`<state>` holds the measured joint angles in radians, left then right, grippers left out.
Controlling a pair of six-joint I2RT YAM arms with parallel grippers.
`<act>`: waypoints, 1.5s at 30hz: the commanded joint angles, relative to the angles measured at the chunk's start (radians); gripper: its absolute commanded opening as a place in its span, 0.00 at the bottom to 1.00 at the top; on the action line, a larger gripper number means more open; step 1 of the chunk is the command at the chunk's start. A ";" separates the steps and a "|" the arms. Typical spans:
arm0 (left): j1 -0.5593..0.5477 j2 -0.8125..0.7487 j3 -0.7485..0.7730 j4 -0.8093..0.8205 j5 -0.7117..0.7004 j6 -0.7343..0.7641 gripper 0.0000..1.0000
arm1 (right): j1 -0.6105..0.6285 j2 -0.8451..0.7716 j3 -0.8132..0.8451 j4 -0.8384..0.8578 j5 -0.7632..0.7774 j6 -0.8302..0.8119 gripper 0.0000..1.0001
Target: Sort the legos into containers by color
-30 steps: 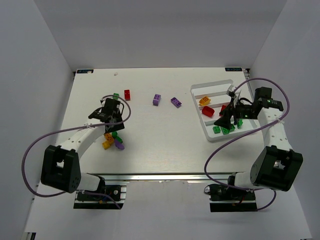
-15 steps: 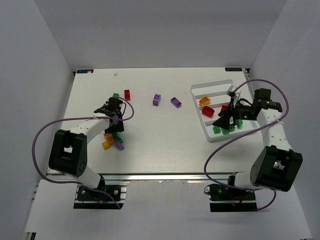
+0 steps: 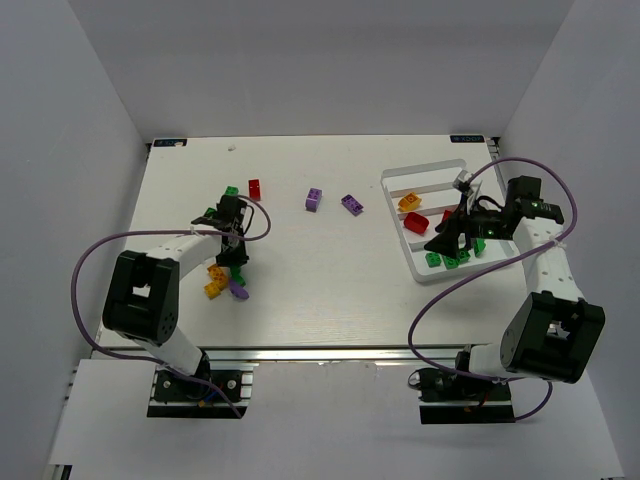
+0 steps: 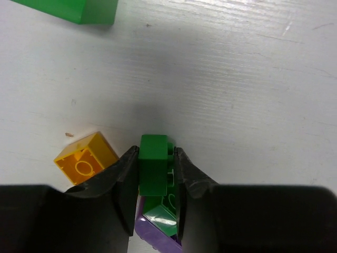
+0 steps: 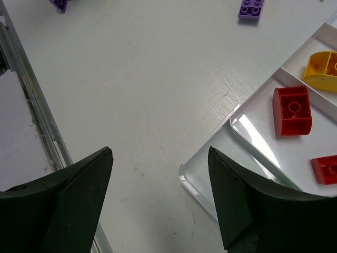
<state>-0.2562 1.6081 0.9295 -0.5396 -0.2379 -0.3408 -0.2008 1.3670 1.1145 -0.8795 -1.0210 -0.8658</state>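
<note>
My left gripper is down in a small pile of legos at the table's left, shut on a green brick. A second green piece and a purple one lie under it, and a yellow brick is just to its left. My right gripper is open and empty above the near left corner of the white tray. The right wrist view shows that corner between the jaws. The tray holds a yellow piece, red bricks and green bricks in separate compartments.
Loose on the table are a red brick, a green brick and two purple bricks. Yellow and purple pieces lie in the pile. White walls enclose the table.
My left gripper has come down onto the pile at the left. My right arm has barely moved.
</note>
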 commanded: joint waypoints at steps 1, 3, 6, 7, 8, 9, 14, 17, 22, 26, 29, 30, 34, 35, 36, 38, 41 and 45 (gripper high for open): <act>0.006 -0.051 0.019 0.032 0.067 -0.013 0.27 | 0.003 -0.020 0.016 0.020 -0.025 0.011 0.78; 0.006 -0.097 0.025 0.050 0.110 -0.042 0.23 | 0.003 -0.029 0.018 0.033 -0.019 0.031 0.77; -0.001 -0.172 0.006 0.121 0.233 -0.108 0.21 | 0.003 -0.051 0.018 0.066 -0.010 0.071 0.74; -0.005 -0.191 -0.004 0.150 0.291 -0.130 0.20 | 0.004 -0.055 0.018 0.080 -0.007 0.086 0.70; -0.011 -0.220 -0.017 0.217 0.377 -0.180 0.20 | 0.003 -0.063 0.018 0.105 0.005 0.100 0.67; -0.026 -0.232 -0.041 0.260 0.420 -0.208 0.19 | 0.003 -0.074 0.019 0.115 0.012 0.126 0.63; -0.153 -0.217 -0.057 0.531 0.560 -0.400 0.18 | 0.003 -0.112 0.027 0.186 0.071 0.236 0.11; -0.264 -0.119 -0.009 0.721 0.597 -0.484 0.18 | 0.003 -0.150 0.018 0.289 0.154 0.361 0.00; -0.435 0.157 0.167 0.848 0.624 -0.575 0.18 | 0.003 -0.169 0.034 0.332 0.237 0.439 0.00; -0.514 0.349 0.350 0.875 0.627 -0.604 0.18 | 0.003 -0.181 0.041 0.332 0.237 0.447 0.00; -0.552 0.464 0.485 0.859 0.615 -0.615 0.18 | 0.001 -0.186 0.045 0.326 0.234 0.450 0.00; -0.564 0.489 0.550 0.847 0.609 -0.613 0.19 | 0.000 -0.189 0.045 0.324 0.234 0.450 0.00; -0.591 0.581 0.681 0.787 0.574 -0.607 0.20 | -0.002 -0.190 0.038 0.323 0.231 0.453 0.00; -0.595 0.596 0.706 0.749 0.556 -0.600 0.21 | -0.003 -0.190 0.035 0.324 0.230 0.455 0.00; -0.603 0.624 0.748 0.728 0.546 -0.595 0.22 | -0.003 -0.189 0.031 0.327 0.229 0.458 0.00; -0.609 0.642 0.773 0.693 0.519 -0.593 0.22 | -0.003 -0.190 0.027 0.329 0.226 0.461 0.00; -0.617 0.665 0.799 0.665 0.488 -0.595 0.26 | -0.006 -0.190 0.025 0.330 0.223 0.464 0.00; -0.632 0.699 0.847 0.619 0.473 -0.592 0.34 | -0.008 -0.189 0.024 0.333 0.222 0.467 0.00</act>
<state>-0.8726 2.2990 1.7218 0.1345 0.2718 -0.9405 -0.2020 1.1992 1.1175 -0.5728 -0.7876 -0.4168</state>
